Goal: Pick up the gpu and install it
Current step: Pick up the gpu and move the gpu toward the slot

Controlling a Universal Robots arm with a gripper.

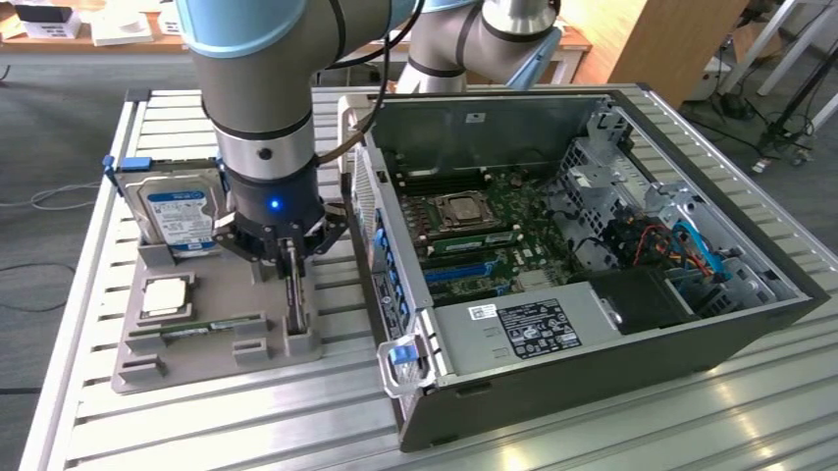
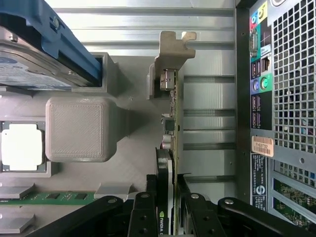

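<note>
Black two-finger gripper (image 1: 290, 263) pinches the thin, dark, tan-edged gpu card (image 2: 173, 116) standing edge-on in a slot of the grey plastic holder (image 1: 242, 294); a straight, untilted pull looks safest to clear the slot's walls.

Slatted metal table (image 1: 550, 432) on grey carpet (image 1: 33, 275), wooden desk (image 1: 131, 44) and cabinet (image 1: 668, 39) behind.

Tight: computer case (image 1: 590, 378) just beside gpu (image 1: 298, 299), hard drive (image 1: 177, 211) near
</note>
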